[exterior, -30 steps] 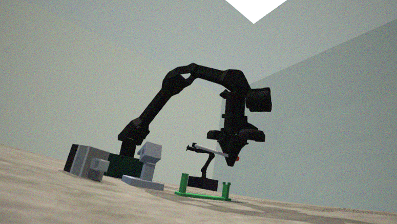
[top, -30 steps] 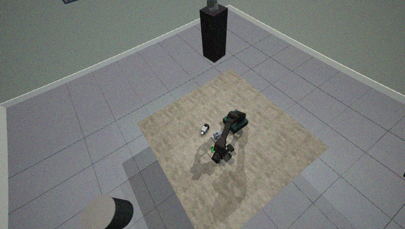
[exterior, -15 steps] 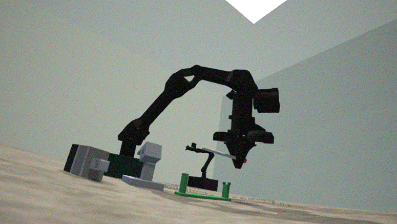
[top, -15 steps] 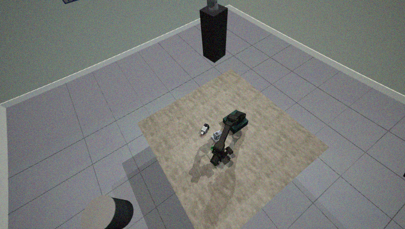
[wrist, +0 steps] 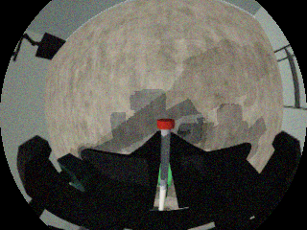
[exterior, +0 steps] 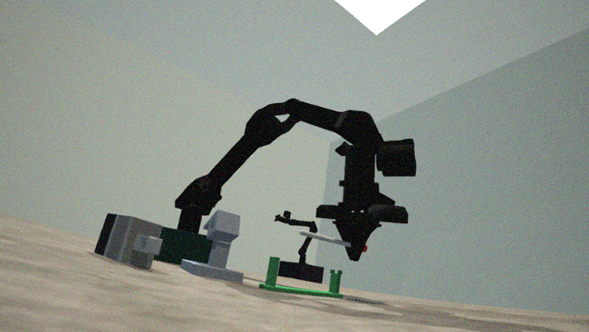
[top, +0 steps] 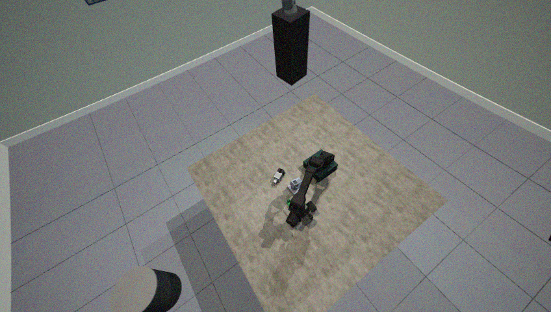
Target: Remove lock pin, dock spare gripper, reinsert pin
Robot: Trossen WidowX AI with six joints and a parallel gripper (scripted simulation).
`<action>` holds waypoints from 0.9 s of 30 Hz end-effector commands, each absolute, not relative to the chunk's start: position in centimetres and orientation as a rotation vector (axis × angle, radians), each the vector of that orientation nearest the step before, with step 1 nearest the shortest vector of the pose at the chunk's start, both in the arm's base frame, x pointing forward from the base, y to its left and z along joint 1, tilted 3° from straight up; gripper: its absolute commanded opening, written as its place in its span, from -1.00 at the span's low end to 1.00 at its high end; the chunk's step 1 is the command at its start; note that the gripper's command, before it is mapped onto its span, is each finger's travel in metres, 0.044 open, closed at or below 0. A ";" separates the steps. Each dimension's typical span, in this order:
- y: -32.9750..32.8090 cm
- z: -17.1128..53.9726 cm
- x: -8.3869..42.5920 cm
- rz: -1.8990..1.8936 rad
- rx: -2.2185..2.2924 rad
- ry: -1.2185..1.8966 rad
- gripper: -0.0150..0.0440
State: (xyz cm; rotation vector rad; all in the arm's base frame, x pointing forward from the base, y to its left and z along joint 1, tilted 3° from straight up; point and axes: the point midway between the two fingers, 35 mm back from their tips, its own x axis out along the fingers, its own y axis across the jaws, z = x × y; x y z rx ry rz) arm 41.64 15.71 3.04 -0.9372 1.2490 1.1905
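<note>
My gripper (exterior: 355, 252) (wrist: 163, 134) is shut on the lock pin (exterior: 323, 237) (wrist: 165, 155), near its red head. The pale shaft points towards the mount side, slightly tilted in the exterior view. The pin is in the air above the green two-post rack (exterior: 299, 291) (top: 288, 202) (wrist: 171, 176). The pale blue-grey mount (top: 295, 184) (exterior: 223, 224) stands between the rack and the arm's base, with no pin visible in its socket. The spare gripper (top: 277, 176) (exterior: 127, 239), light grey with a dark end, lies beside the mount. The fingertips are hidden in the top view.
The arm's dark green base (top: 326, 169) (exterior: 181, 246) is behind the mount. A black pedestal (top: 291, 46) stands beyond the beige mat (top: 359, 216). A distant small arm on a black block (exterior: 301, 271) shows behind the rack. A round-topped object (top: 135, 290) is at the lower left.
</note>
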 end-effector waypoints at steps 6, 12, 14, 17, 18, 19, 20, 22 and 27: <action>15.6 1.6 41.6 1.190 -0.938 1.248 -0.49; 15.6 0.7 41.6 1.189 -0.939 1.243 -0.49; 15.5 0.4 41.6 1.188 -0.940 1.242 -0.49; 15.5 0.0 41.6 1.187 -0.940 1.239 -0.49; 15.5 -0.2 41.6 1.187 -0.941 1.239 -0.49; 15.5 -0.3 41.6 1.187 -0.941 1.238 -0.49; 15.5 -0.5 41.6 1.187 -0.941 1.237 -0.49; 15.5 -0.8 41.6 1.186 -0.942 1.236 -0.49; 15.5 -1.4 41.7 1.185 -0.943 1.233 -0.49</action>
